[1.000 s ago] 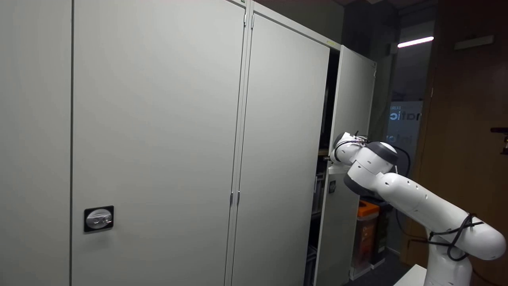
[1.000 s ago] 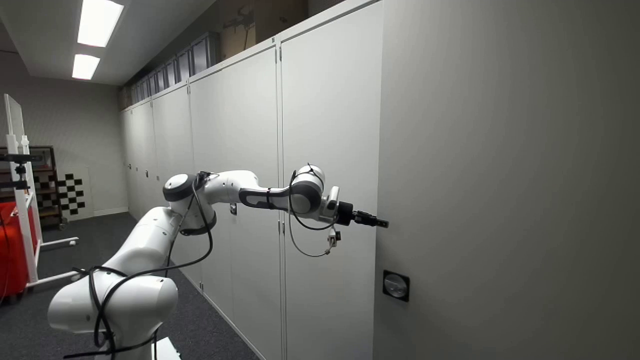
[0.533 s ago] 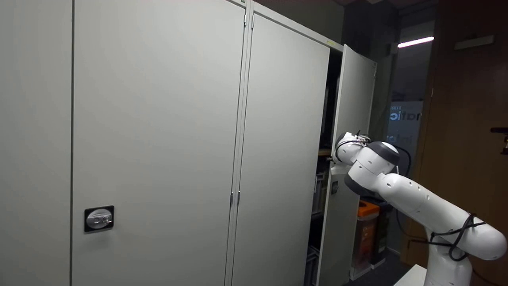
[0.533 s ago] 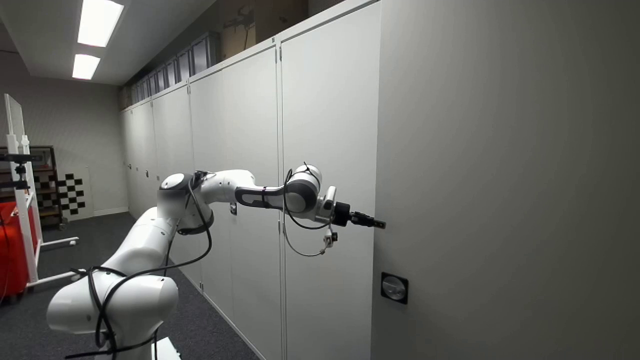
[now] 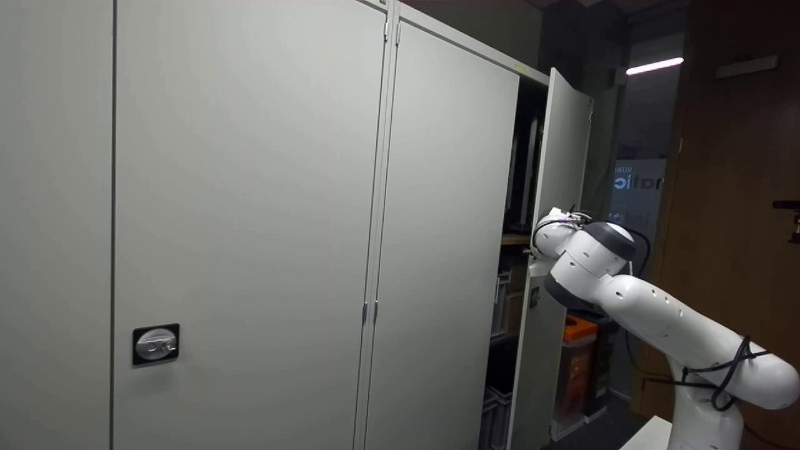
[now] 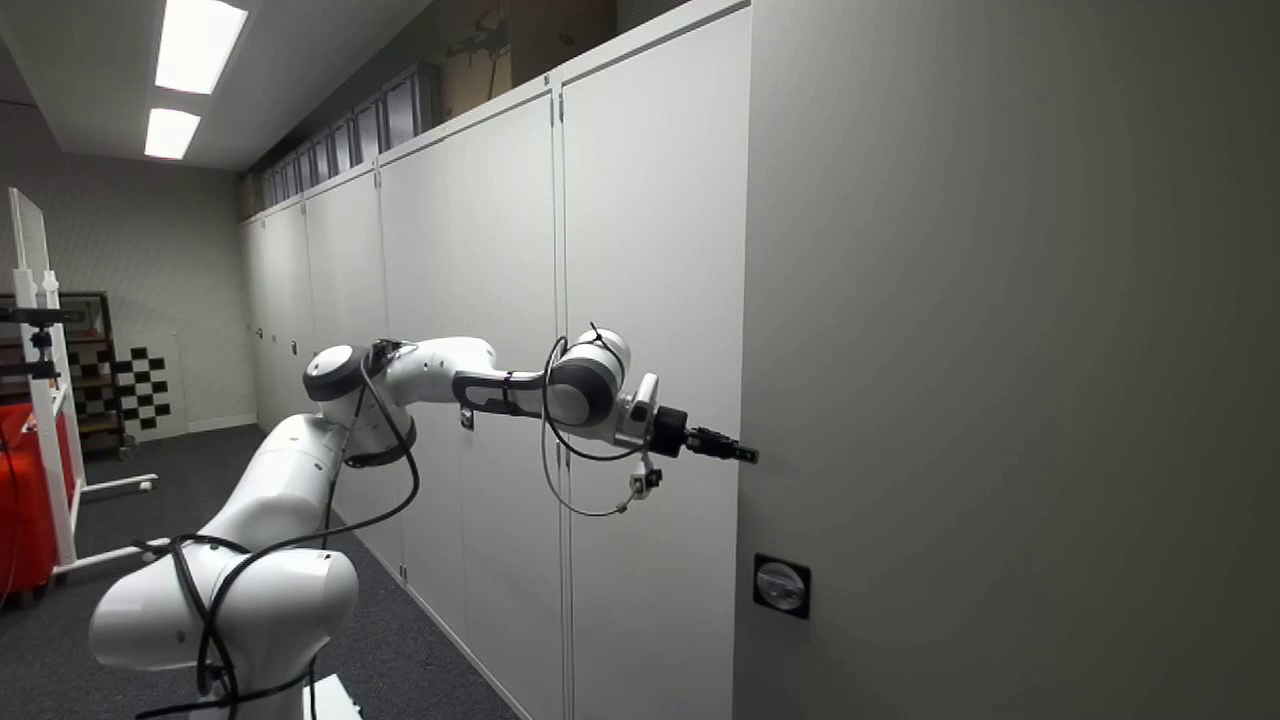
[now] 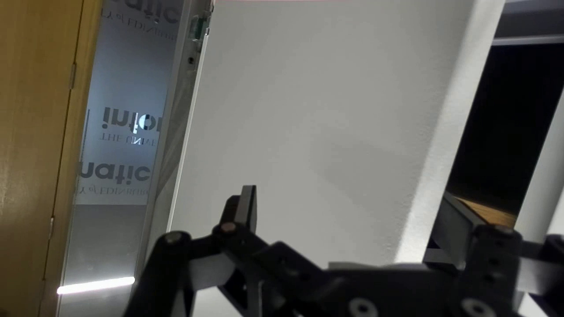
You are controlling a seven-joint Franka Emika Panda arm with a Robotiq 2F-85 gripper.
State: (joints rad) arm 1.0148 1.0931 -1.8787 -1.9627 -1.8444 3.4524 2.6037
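Observation:
A tall grey cabinet door [image 5: 565,150] stands ajar in an exterior view, with the dark inside of the cabinet showing beside it. Its round handle [image 6: 782,586] in a black square plate is below my gripper [image 6: 745,456]. In the wrist view the jaws of the gripper [image 7: 349,198] are spread wide around the door's free edge [image 7: 436,176]. One finger [image 7: 247,207] is in front of the door face [image 7: 326,88]; the other fingertip [image 7: 458,224] is partly hidden behind the edge, on the cabinet side. That finger looks close to the edge; whether it touches, I cannot tell.
Inside the cabinet are a wooden shelf [image 5: 515,239] and grey crates [image 5: 500,400]. The neighbouring door [image 5: 447,187] is closed. Beyond the ajar door stands an orange-topped bin [image 5: 578,331]. A wheeled white stand [image 6: 50,400] is at the far left, and cables hang along my arm.
The door has swung wider, showing more of the shelf and crates. My arm and gripper have drawn back from the cabinet together with the door edge. The jaws stay spread.

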